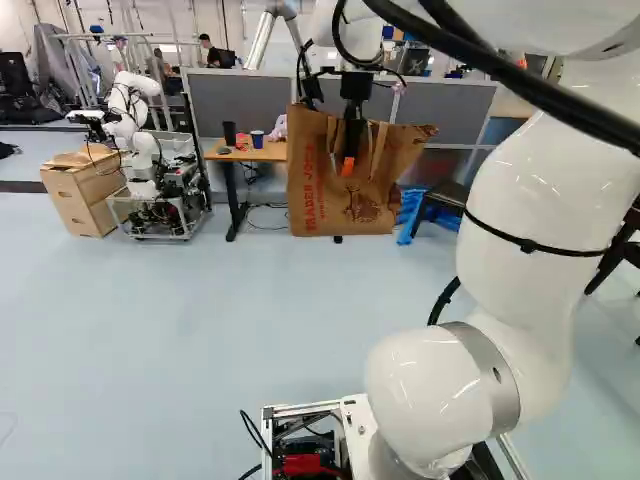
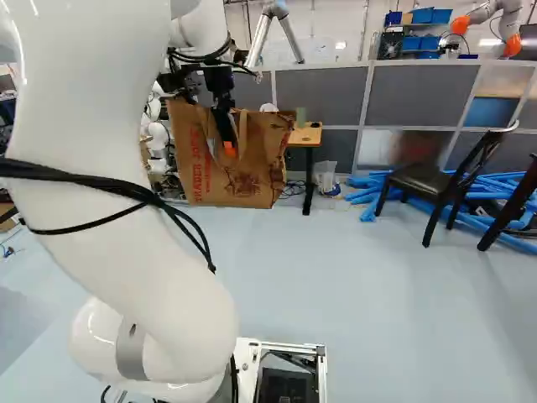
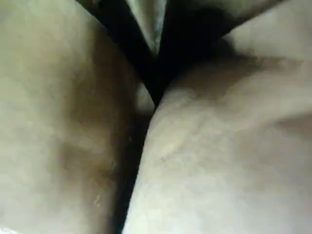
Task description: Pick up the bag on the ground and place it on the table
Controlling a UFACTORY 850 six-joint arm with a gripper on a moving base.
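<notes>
My gripper, at the bag's upper part, points down with its orange tips against the paper; the right base view also shows the gripper. It is shut on a handle of the brown paper bag, which hangs upright with red print facing the base. Behind the bag stands the wooden-topped table, partly hidden; its other end shows beside the bag in the right base view. Brown paper fills most of the wrist view and hides the fingers there.
Cups stand on the table. Another robot is at the left by a wooden drawer cabinet. A black chair and blue tubes lie to the right, before grey partitions.
</notes>
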